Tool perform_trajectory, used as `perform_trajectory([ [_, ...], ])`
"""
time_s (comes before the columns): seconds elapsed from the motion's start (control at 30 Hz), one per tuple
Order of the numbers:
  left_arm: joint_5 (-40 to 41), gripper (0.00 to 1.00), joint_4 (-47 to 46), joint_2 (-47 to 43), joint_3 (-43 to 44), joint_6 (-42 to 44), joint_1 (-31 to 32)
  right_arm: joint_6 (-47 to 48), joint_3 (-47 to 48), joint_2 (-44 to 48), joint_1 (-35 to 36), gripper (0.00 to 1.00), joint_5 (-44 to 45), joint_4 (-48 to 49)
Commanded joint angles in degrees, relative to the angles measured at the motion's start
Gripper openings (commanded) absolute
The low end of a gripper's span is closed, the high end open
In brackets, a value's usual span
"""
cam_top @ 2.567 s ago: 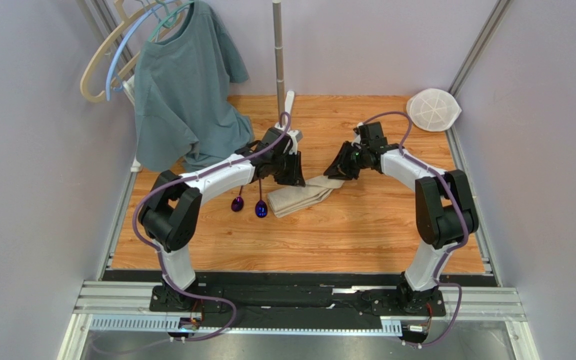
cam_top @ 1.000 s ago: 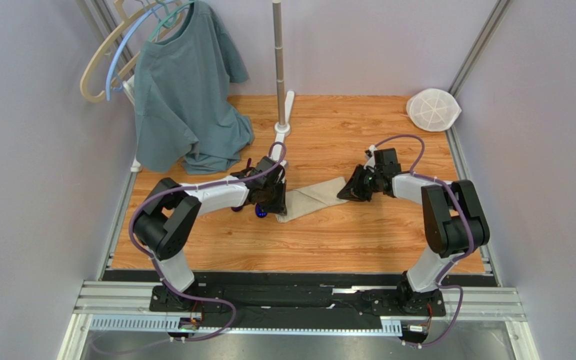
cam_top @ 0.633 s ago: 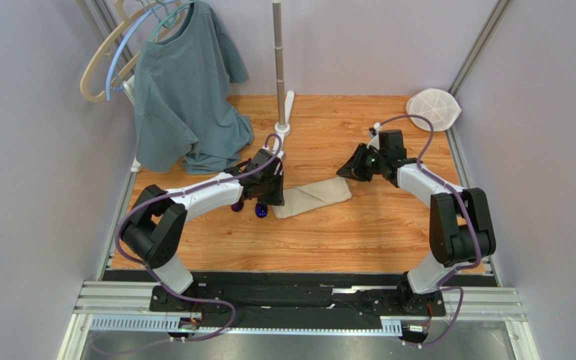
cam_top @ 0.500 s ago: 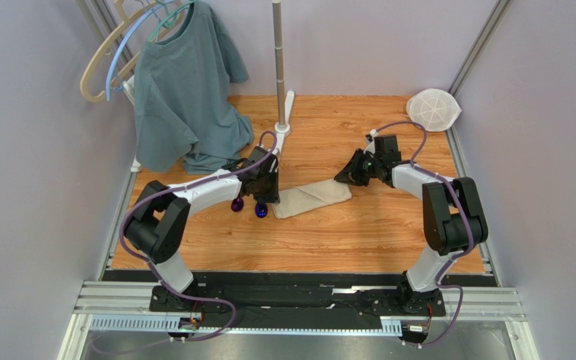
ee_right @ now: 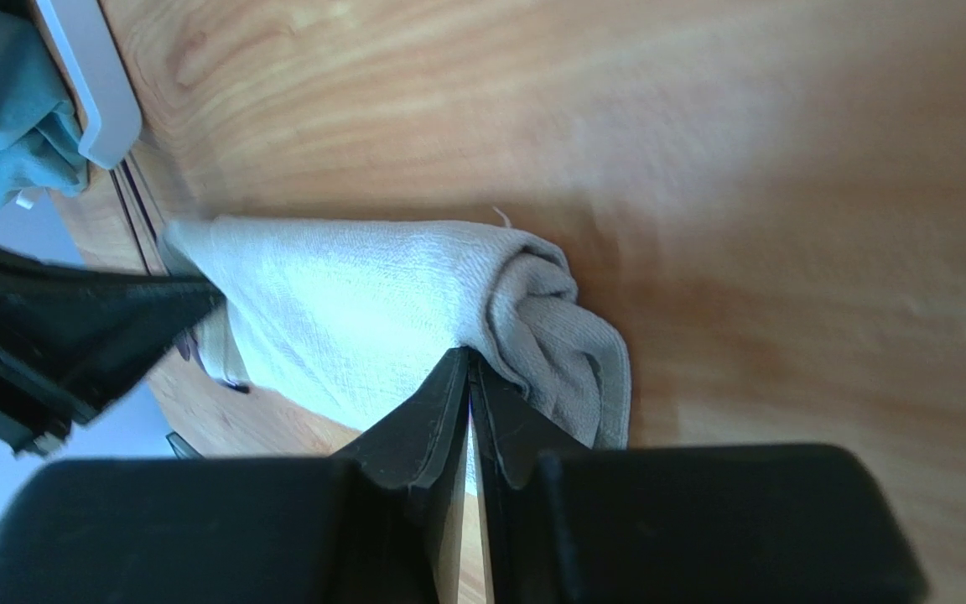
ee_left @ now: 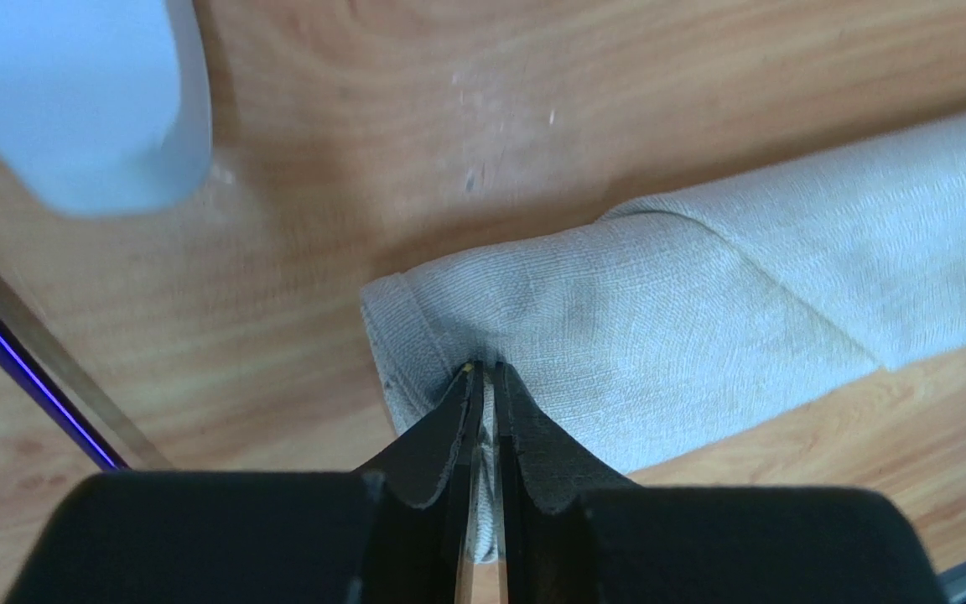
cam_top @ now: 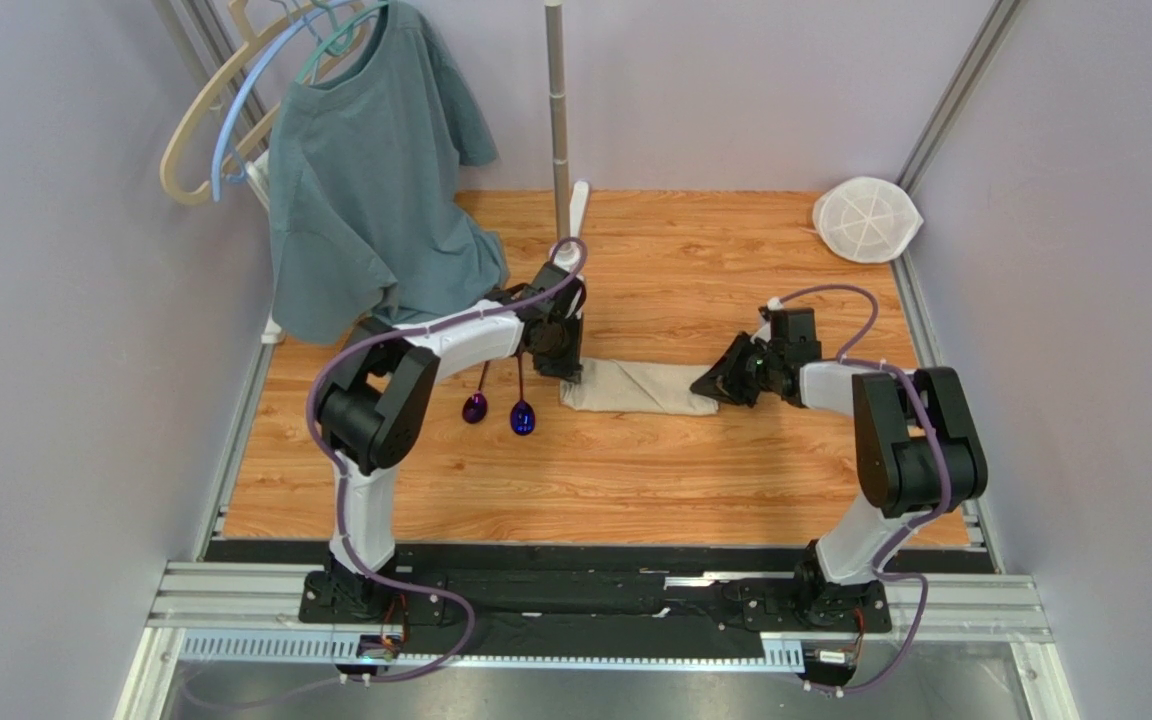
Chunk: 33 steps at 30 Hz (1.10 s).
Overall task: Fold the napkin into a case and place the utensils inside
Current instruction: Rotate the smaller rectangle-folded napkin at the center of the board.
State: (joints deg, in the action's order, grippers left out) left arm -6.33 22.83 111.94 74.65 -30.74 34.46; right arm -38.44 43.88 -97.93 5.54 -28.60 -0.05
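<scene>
The beige napkin (cam_top: 635,387) lies on the wooden table as a narrow oblong case running left to right. My left gripper (cam_top: 567,371) is at its left end; the left wrist view shows that gripper (ee_left: 482,369) shut, with a pinch of the napkin (ee_left: 702,302) between the fingertips. At the right end, my right gripper (cam_top: 720,384) is low over the table. The right wrist view has this gripper (ee_right: 467,359) shut on the bunched end of the napkin (ee_right: 350,296). Two purple spoons (cam_top: 474,408) (cam_top: 522,422) lie left of the napkin, outside it.
A grey-green T-shirt (cam_top: 372,195) hangs on hangers at the back left. A metal pole (cam_top: 557,105) rises from a white base (cam_top: 576,225) just behind the left gripper. A white mesh disc (cam_top: 868,219) sits in the back right corner. Walls close in both sides.
The napkin lay slanted and now lies straight, left to right. The left gripper came down on its left end. The right gripper came down and took hold of its right end.
</scene>
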Motion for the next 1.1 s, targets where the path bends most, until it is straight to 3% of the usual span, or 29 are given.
perform_trajectory([
  [0.0, 3.5, 0.15, 4.2, 5.6, 9.8, 4.1, 0.2, -0.3, -6.4, 4.9, -0.2, 0.13, 5.2, -1.4],
  [0.17, 1.0, 0.16, 4.2, 12.3, 19.3, 5.0, -0.3, -4.5, -14.4, 11.1, -0.3, 0.13, 7.5, -0.9],
  [0.27, -4.7, 0.16, 1.7, 16.7, 24.6, 6.2, -0.4, -7.2, -18.4, 14.7, 0.2, 0.13, 6.9, 1.3],
  [0.5, -14.8, 0.18, -4.8, 26.0, 38.3, 6.0, -0.5, -9.0, -22.3, 20.1, 4.7, 0.14, 3.4, 1.4],
  [0.6, -17.7, 0.22, -6.0, 25.4, 40.1, 6.1, -0.6, -5.8, -20.6, 20.3, 5.5, 0.14, -1.7, 0.3],
  [0.73, -17.5, 0.31, -4.9, 19.2, 38.0, 7.1, -0.6, 0.7, -16.2, 25.2, 5.5, 0.15, -2.6, -8.8],
  [0.87, -18.5, 0.33, -5.9, 11.6, 28.7, 4.8, -0.4, 5.7, -13.2, 28.3, 5.4, 0.17, -2.8, -16.0],
  [1.07, -18.9, 0.29, -9.8, 6.3, 17.6, -2.3, -0.4, 5.0, -14.3, 25.6, 5.4, 0.17, -6.4, -11.7],
])
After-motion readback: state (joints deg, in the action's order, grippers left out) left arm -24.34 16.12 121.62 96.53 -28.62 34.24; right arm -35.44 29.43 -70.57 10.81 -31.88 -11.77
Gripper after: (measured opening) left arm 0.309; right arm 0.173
